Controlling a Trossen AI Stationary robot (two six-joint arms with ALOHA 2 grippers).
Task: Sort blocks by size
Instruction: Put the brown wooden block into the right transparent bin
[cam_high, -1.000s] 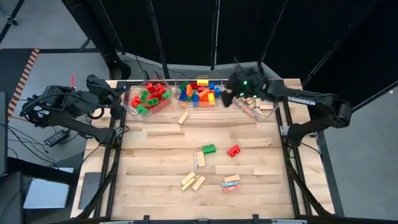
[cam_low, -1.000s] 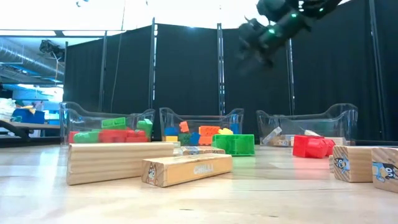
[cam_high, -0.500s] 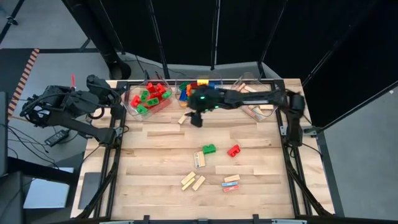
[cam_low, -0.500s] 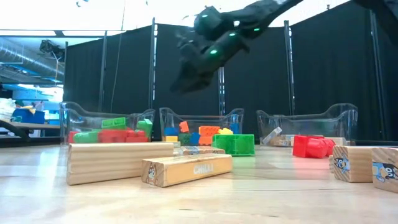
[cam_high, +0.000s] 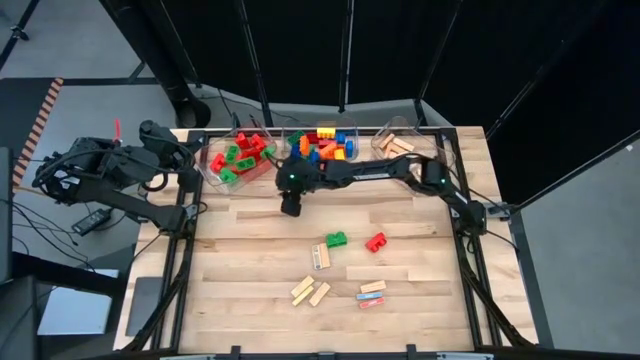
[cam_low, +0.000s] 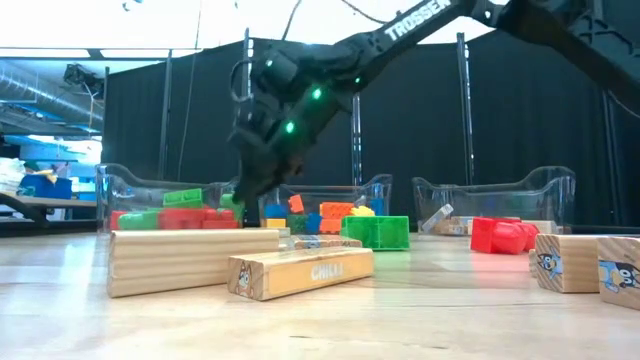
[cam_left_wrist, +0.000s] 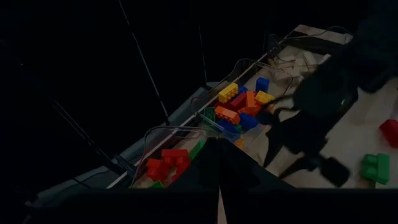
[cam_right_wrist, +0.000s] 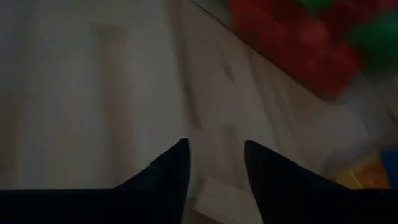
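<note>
My right gripper (cam_high: 291, 207) reaches across to the table's far left, just in front of the bins, and hovers above the wood (cam_low: 243, 200). Its fingers are open (cam_right_wrist: 216, 146), and a small tan wooden block (cam_right_wrist: 221, 190) lies on the table below the gap, apart from them. Loose blocks lie mid-table: a green one (cam_high: 336, 239), a red one (cam_high: 375, 241), tan ones (cam_high: 321, 257) (cam_high: 310, 291) and a small group (cam_high: 371, 294). My left gripper (cam_high: 192, 160) waits shut (cam_left_wrist: 217, 149) at the far left edge.
Three clear bins stand along the far edge: red and green blocks (cam_high: 237, 155), mixed colours (cam_high: 322, 147), tan wooden blocks (cam_high: 405, 150). In the low view a long wooden bar (cam_low: 195, 260) and a shorter printed one (cam_low: 300, 272) lie near the front edge.
My right gripper has swept from above the right bin toward the table's left edge and come down, ending low in front of the left and middle bins over the tan block. The arm has stretched out across the far side of the table. No block has moved.
</note>
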